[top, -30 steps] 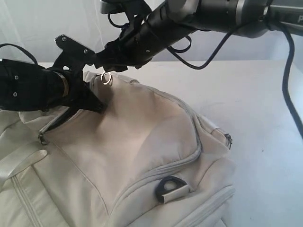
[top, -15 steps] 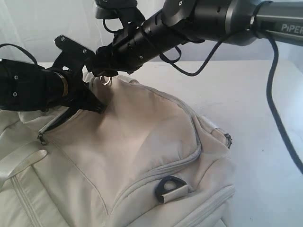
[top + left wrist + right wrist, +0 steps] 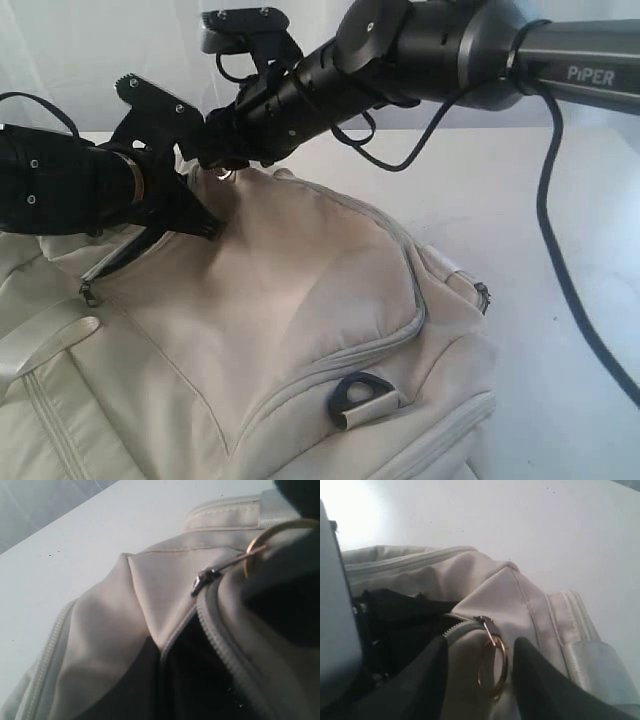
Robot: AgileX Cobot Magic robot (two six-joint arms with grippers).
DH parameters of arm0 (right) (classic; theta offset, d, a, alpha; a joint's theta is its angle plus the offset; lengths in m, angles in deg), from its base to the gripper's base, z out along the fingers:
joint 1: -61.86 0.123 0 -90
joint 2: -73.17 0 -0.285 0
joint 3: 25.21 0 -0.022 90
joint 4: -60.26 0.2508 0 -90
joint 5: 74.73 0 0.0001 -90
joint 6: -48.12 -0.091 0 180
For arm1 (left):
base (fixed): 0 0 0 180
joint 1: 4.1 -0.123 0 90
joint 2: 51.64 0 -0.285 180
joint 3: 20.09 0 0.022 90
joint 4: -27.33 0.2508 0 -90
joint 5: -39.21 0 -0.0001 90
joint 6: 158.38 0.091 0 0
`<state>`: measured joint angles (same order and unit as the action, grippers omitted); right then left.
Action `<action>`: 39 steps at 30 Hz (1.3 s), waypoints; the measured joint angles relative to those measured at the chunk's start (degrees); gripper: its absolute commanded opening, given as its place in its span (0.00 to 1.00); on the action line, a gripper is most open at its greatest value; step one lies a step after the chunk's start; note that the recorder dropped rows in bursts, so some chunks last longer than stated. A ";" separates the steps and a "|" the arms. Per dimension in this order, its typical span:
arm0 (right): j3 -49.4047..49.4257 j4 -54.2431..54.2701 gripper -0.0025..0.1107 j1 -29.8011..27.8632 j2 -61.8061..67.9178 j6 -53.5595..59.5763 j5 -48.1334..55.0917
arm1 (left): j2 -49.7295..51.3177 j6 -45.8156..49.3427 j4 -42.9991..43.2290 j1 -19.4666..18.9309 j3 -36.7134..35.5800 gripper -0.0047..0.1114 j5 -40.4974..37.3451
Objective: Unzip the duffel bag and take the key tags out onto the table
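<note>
The right gripper (image 3: pixel 480 645), jaws half-wide astride the thin brass-coloured ring pull (image 3: pixel 492 670) but not clamped on it, could pinch cloth or lose the ring, and it crowds the left gripper (image 3: pixel 200 222), pressed closed against the large cream fabric duffel bag (image 3: pixel 300 330) beside the partly open grey zipper (image 3: pixel 225 652). The bag lies on the plain white surface (image 3: pixel 520 220), with bare room on the right arm's side; the key tags are not in view.
</note>
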<state>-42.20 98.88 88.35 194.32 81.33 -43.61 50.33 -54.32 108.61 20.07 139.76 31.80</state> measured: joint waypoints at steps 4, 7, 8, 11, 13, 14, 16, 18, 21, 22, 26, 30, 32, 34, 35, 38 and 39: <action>0.00 0.04 0.28 0.00 1.37 -0.24 0.10 | 0.00 0.00 0.00 0.00 0.00 0.04 -0.03; 0.00 0.04 0.17 0.00 1.48 -0.24 -0.02 | 0.00 0.00 0.00 0.00 0.00 0.04 -0.13; 0.00 0.04 0.11 0.00 1.48 -0.24 -0.10 | 0.00 0.00 0.00 0.00 0.00 0.04 -0.13; 0.00 0.04 0.02 0.00 1.48 -0.24 -0.71 | 0.00 0.00 0.00 0.00 0.00 0.04 -0.25; 0.00 0.04 0.02 0.00 1.48 -0.24 -1.62 | 0.00 0.00 0.00 0.00 0.00 0.04 -0.25; 0.00 0.04 0.02 0.00 1.48 -0.24 -1.94 | 0.00 0.00 0.00 0.00 0.00 0.04 -0.25; 0.00 0.04 0.02 0.00 1.48 -0.24 -2.76 | 0.00 0.00 0.00 0.00 0.00 0.04 -0.25; 0.00 0.04 0.02 0.00 1.48 -0.24 -3.86 | 0.00 0.00 0.00 0.00 0.00 0.04 -0.25; 0.00 0.04 0.02 0.00 1.48 -0.24 -5.57 | 0.00 0.00 0.00 0.00 0.00 0.04 -0.25; 0.00 0.04 0.02 0.00 1.48 -0.24 -5.98 | 0.00 0.00 0.00 0.00 0.00 0.04 -0.25; 0.00 0.04 0.02 0.11 1.48 -0.24 -7.31 | 0.00 0.00 -0.12 0.00 0.00 0.04 -0.25; 0.00 -0.27 0.02 0.22 1.48 -0.10 -7.89 | 0.00 -0.25 -0.30 -0.08 -0.68 0.04 0.11; 0.11 -0.56 0.02 0.43 1.60 0.17 -8.14 | -0.10 -0.47 -0.30 -0.08 -1.27 0.04 0.20; 0.11 -1.05 0.02 0.54 1.79 0.59 -8.66 | -0.20 -0.90 -0.30 -0.08 -1.96 0.04 0.47; 0.11 -1.21 0.02 0.54 1.94 0.61 -8.92 | -0.20 -1.03 -0.40 -0.08 -2.39 0.04 0.60; 0.11 -1.43 0.02 0.77 1.98 0.84 -9.24 | -0.41 -1.38 -0.50 -0.12 -2.98 0.04 0.68; 0.11 -1.56 0.02 0.87 1.98 0.84 -9.39 | -0.38 -1.48 -0.50 -0.12 -3.11 0.04 0.68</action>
<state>-42.08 97.32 89.22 196.30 82.17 -53.00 49.95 -55.80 108.11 19.95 136.66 32.49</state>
